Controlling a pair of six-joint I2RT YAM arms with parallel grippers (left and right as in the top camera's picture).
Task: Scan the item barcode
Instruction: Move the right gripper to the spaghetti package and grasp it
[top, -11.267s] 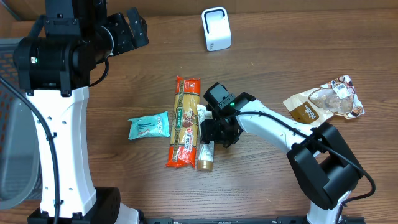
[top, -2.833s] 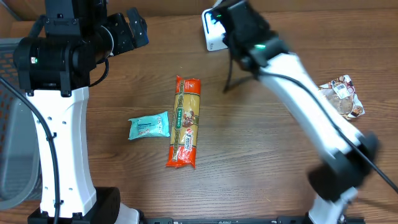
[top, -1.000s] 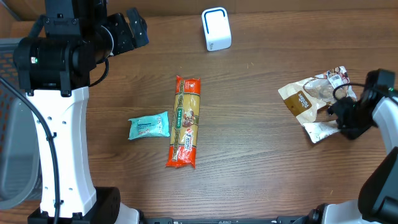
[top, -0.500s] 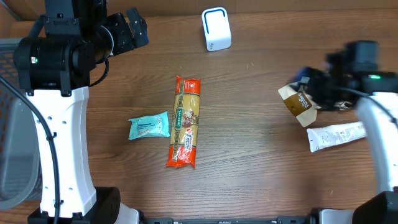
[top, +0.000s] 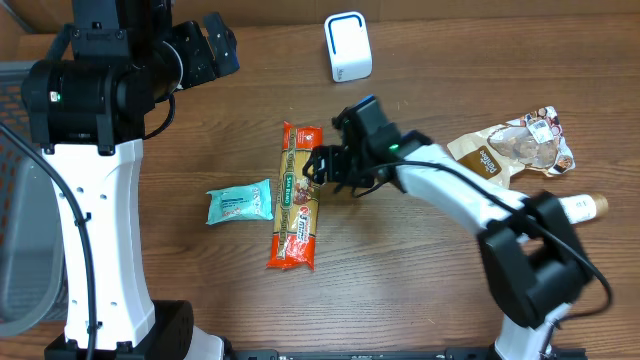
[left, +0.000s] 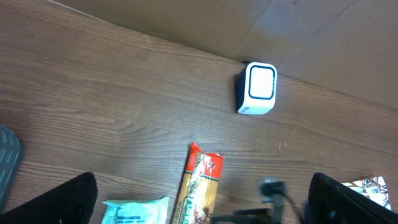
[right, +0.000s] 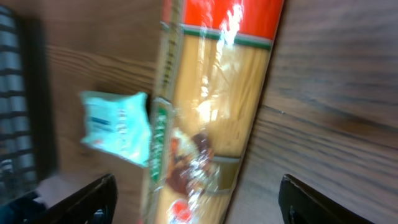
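Right pincer (top: 320, 166) has swung over the one pasta pack (top: 296, 212); one scanner (top: 348, 47)

Even light; right wrist view blurred, glare on pasta pack (right: 214, 93)

Blurry shot: pasta packet (right: 211, 118) runs down mid-frame on the bench (right: 336, 93), teal packet (right: 118, 127) left of it, jaws spread wide in the lower corners.

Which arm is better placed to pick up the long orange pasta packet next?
Probably right: the right gripper hovers open over the long orange pasta packet; the left gripper sits far back.
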